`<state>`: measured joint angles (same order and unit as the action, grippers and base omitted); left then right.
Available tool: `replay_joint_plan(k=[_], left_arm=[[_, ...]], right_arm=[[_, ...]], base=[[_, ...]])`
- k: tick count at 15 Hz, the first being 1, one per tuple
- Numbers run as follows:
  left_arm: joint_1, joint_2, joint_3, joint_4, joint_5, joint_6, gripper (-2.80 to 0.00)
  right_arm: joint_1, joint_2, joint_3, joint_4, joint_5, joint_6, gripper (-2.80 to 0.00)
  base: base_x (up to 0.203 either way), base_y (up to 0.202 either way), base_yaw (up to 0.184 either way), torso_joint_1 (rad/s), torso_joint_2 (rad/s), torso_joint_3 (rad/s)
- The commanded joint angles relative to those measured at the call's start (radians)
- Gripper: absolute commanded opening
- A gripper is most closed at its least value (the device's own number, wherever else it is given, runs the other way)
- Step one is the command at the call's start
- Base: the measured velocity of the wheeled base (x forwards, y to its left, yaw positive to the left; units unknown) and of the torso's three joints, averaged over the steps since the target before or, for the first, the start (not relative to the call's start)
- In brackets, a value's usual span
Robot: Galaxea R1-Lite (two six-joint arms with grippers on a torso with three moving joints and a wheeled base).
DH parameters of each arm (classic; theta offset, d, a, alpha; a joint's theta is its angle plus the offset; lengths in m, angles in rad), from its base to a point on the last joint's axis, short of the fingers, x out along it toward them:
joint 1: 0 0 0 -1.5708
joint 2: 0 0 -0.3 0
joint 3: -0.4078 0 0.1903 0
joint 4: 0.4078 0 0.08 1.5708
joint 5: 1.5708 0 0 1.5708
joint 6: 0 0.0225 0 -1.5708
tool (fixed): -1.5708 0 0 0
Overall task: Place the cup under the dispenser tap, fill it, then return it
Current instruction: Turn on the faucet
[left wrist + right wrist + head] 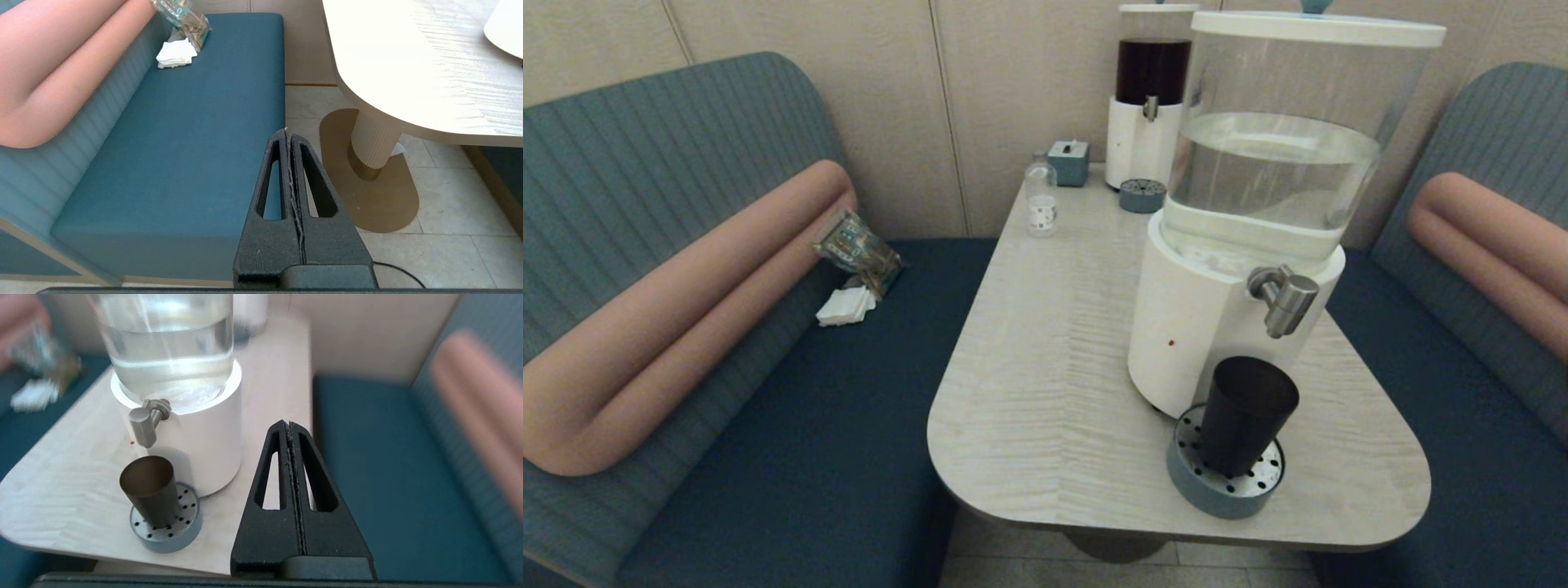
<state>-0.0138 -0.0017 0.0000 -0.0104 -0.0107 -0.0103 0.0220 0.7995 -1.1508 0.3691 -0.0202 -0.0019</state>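
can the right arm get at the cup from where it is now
Probably yes. The right gripper hangs shut off the table's edge, above the bench, and nothing stands between it and the cup on the drip tray. The tap overhangs the cup, so a side approach looks easiest.

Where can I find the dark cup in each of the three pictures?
Head view: cup low and right of centre, on the round drip tray, below the tap.
Left wrist view: not in it.
Right wrist view: cup lower left, on the same tray.
Shared landmark: the tap, directly above the cup.
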Motion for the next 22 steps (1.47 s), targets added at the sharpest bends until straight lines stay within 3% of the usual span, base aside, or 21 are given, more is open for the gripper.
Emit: replay_joint_plan(k=[1, 5, 7, 13, 17, 22], left_arm=[[0.000, 0.000, 0.000, 0.000, 0.000, 0.000, -2.80], [0.000, 0.000, 0.000, 0.000, 0.000, 0.000, -2.80], [0.000, 0.000, 0.000, 0.000, 0.000, 0.000, -2.80], [0.000, 0.000, 0.000, 0.000, 0.000, 0.000, -2.80], [0.000, 0.000, 0.000, 0.000, 0.000, 0.000, -2.80], [0.000, 0.000, 0.000, 0.000, 0.000, 0.000, -2.80]], right_arm=[[0.051, 0.307, -0.186, 0.175, -0.003, 0.032, -2.80], [0.180, 0.562, -0.435, 0.426, -0.007, 0.109, -2.80], [0.210, 0.650, -0.513, 0.480, -0.006, 0.122, -2.80], [0.257, 0.752, -0.559, 0.480, 0.037, 0.108, -2.80], [0.257, 0.782, -0.526, 0.387, 0.086, 0.114, -2.80], [0.294, 0.807, -0.510, 0.334, 0.088, 0.114, -2.80]], base=[[0.000, 0.000, 0.000, 0.000, 0.00, 0.000], [0.000, 0.000, 0.000, 0.000, 0.00, 0.000], [0.000, 0.000, 0.000, 0.000, 0.00, 0.000], [0.000, 0.000, 0.000, 0.000, 0.00, 0.000], [0.000, 0.000, 0.000, 0.000, 0.00, 0.000], [0.000, 0.000, 0.000, 0.000, 0.00, 0.000]])
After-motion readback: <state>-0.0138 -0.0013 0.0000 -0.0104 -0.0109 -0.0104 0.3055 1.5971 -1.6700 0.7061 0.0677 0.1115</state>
